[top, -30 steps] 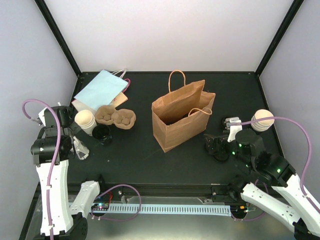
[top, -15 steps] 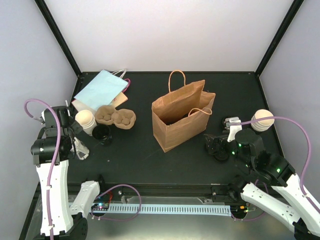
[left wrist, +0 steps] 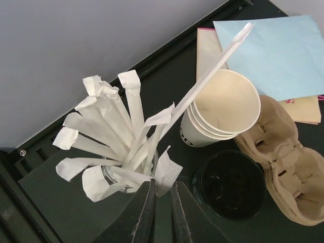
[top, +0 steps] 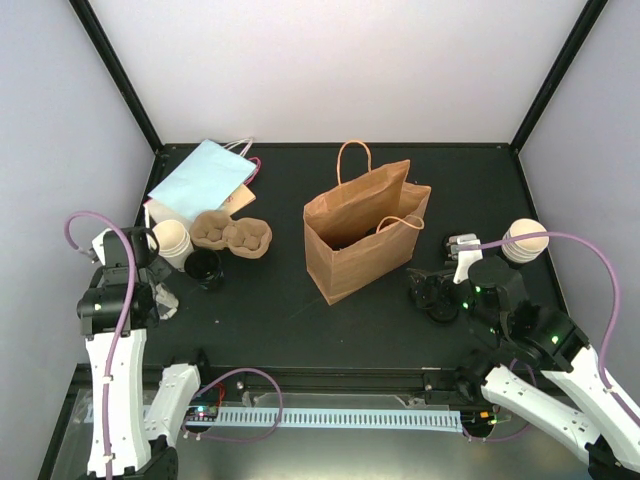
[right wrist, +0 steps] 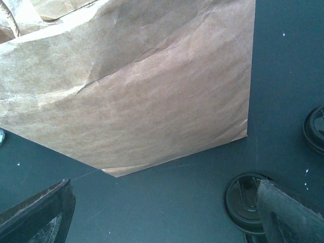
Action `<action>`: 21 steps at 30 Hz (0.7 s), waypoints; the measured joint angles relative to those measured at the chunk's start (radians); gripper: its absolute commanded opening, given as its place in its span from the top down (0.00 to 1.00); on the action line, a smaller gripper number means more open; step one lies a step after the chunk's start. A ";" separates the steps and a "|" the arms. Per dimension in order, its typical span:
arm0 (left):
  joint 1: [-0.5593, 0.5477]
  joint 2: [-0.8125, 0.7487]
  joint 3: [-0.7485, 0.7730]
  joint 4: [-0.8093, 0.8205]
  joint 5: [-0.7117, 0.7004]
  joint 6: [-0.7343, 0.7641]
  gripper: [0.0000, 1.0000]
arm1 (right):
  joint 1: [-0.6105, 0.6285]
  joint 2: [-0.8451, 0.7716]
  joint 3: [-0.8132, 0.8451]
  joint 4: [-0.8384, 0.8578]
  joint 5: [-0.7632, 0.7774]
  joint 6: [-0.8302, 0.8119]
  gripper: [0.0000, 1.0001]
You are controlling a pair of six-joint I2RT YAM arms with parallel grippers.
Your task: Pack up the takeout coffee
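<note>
Straws (left wrist: pixel 116 136) at nine o'clock could topple: our left hand (left wrist: pixel 162 212), nearly closed on nothing we could see, crowded them; right hand (right wrist: pixel 162 217) gaped empty.

- The paper bag (top: pixel 360 235) stood mid-table.
- Left of it lay the cup carrier (top: pixel 232 233), with the flat bag (top: pixel 205 175) behind.
- A cup stack (top: pixel 172 243) and a round container (top: pixel 203 266) stood just beside the carrier, the straw jar (left wrist: pixel 121 174) nearer.
- Lids (right wrist: pixel 245 202) lay right of the paper bag.

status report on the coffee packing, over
Left claw shut over the straws, grip unclear. Right claw open beside the brown bag. Cups stacked outside the bag, no lids. Nothing seen in the way.
</note>
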 measured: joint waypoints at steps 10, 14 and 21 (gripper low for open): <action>0.000 0.001 -0.006 0.050 0.027 0.031 0.87 | 0.000 0.001 -0.002 0.000 -0.001 0.000 0.00; 0.000 -0.017 -0.033 0.079 0.026 0.031 0.87 | 0.000 0.001 -0.002 0.000 -0.001 0.000 0.00; 0.000 -0.005 -0.120 0.098 0.002 0.006 0.78 | 0.000 0.001 -0.002 0.000 -0.001 0.000 0.00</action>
